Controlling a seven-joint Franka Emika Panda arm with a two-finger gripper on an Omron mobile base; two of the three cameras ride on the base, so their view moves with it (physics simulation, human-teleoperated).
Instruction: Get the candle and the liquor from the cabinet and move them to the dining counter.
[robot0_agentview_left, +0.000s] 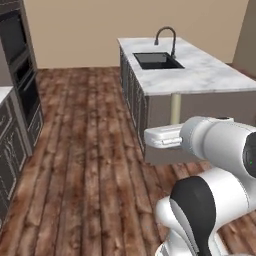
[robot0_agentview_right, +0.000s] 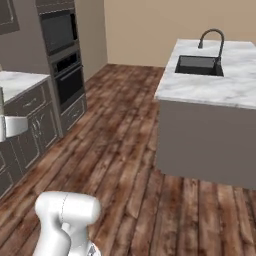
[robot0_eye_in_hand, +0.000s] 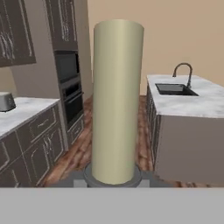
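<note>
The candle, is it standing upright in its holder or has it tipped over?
Upright. In the hand view the candle rises straight from its round grey holder, its sides parallel to the oven tower's vertical edges behind it.

We can read no text, label, brand, number or sign here. The candle (robot0_eye_in_hand: 117, 105), close before the hand camera, is plain cream, and the dining counter (robot0_eye_in_hand: 205, 103) to the right of the candle shows veined marble with no lettering that we can read.
</note>
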